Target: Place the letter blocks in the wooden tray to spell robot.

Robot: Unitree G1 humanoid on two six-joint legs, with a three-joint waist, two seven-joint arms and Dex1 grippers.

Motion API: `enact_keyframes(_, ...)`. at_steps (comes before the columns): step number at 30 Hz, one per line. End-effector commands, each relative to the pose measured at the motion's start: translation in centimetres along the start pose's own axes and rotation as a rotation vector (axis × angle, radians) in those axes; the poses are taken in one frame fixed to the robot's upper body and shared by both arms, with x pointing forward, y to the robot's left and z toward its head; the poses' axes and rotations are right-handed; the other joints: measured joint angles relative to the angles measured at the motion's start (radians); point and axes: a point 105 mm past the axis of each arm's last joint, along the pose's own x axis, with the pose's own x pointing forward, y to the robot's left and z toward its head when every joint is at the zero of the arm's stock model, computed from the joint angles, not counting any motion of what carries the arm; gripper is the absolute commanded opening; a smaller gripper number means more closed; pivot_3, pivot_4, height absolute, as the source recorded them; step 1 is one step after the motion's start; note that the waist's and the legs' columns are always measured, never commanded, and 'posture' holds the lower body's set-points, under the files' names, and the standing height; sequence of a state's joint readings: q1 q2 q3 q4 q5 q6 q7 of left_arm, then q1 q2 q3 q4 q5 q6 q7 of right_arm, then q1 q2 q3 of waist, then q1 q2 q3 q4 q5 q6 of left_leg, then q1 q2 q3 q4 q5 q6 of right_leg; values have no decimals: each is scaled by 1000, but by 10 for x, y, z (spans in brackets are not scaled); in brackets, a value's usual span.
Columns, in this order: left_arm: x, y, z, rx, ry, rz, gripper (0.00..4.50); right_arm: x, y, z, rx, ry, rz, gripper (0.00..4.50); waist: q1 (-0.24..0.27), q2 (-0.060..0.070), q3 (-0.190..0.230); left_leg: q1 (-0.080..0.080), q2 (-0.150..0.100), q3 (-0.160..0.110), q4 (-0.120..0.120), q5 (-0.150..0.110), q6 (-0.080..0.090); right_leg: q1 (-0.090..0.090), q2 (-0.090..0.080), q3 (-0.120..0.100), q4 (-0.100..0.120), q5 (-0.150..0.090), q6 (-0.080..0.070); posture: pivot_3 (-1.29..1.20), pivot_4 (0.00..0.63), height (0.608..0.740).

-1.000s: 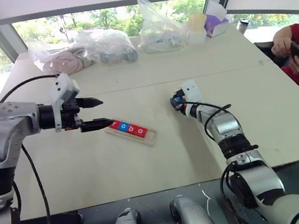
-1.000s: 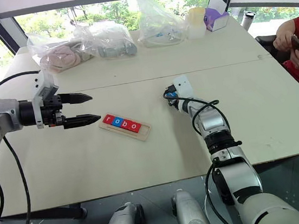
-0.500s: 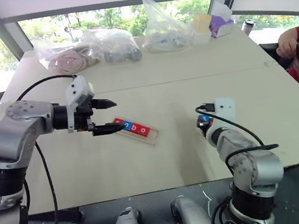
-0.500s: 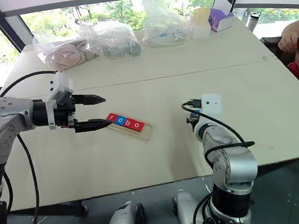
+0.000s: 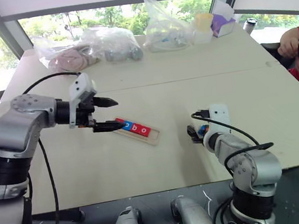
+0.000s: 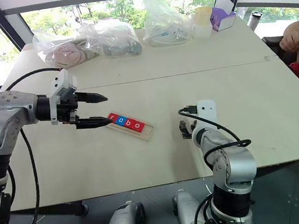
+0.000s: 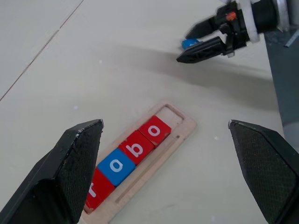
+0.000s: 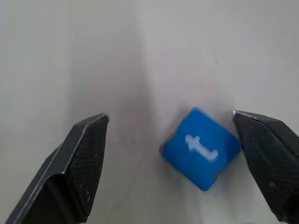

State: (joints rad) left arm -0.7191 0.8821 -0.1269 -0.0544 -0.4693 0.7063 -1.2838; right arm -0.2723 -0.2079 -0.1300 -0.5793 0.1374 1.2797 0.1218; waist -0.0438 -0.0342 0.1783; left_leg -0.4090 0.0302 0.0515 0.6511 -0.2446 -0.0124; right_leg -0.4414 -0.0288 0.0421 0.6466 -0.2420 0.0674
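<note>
Blue t block (image 8: pixel 202 147) lies loose on the table between the wide-open right pincer (image 8: pixel 177 163); left pincer (image 5: pixel 108 114) gapes empty.

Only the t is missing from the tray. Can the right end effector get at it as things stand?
Probably yes: the blue t block lies flat on bare table between the open fingers of the right end effector, nothing over it.

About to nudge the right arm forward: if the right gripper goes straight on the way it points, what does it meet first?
Most likely the blue t block, lying on the table between the open right gripper's fingers, close to one finger. Depth is hard to judge.
</note>
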Motion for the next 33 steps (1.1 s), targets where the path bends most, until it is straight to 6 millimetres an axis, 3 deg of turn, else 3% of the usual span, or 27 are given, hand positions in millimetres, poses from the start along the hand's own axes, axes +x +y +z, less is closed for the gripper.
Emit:
enact_keyframes(1,-8,-2,7,58,17,-31,4500,-11,-13,43,-161,-176,210,4453,-1,0,0,0,-1,1,0,0,0,0,0,1,-1,0,0,0,150,740)
enact_keyframes(5,-11,-8,6,79,43,-77,4500,-19,-41,45,-498,-137,377,4453,1,-1,0,0,-2,0,-1,0,1,2,2,1,-2,-1,2,0,150,740)
enact_keyframes(8,-12,-9,7,85,49,-70,4500,-19,-58,36,-495,-49,432,4453,0,-1,0,1,-1,0,-3,-1,1,1,4,-1,-1,-1,3,0,150,740)
enact_keyframes(16,-14,-17,-1,44,41,-52,4500,-29,-38,0,-479,-6,602,4453,1,-1,0,1,2,-1,-2,-1,1,0,7,0,1,1,5,0,150,740)
enact_keyframes(21,-13,-14,-1,37,32,-34,4500,-20,-33,1,-416,-22,613,4453,1,-2,0,1,1,-1,3,-1,1,2,4,1,1,0,3,0,150,740)
enact_keyframes(29,-14,-13,0,27,24,-14,4500,12,-20,-30,-416,33,561,4453,3,-2,0,0,1,-1,3,-1,1,1,4,1,1,1,2,0,150,740)
enact_keyframes(31,-15,-14,1,26,22,-12,4500,21,-26,-38,-409,46,490,3955,0,-3,0,1,1,-1,3,-1,1,2,4,1,1,1,2,0,150,740)
enact_keyframes(33,-17,-14,0,24,26,-6,4500,17,-24,-42,-400,34,499,3232,1,-3,0,2,1,0,4,-1,1,3,4,2,1,1,2,0,150,740)
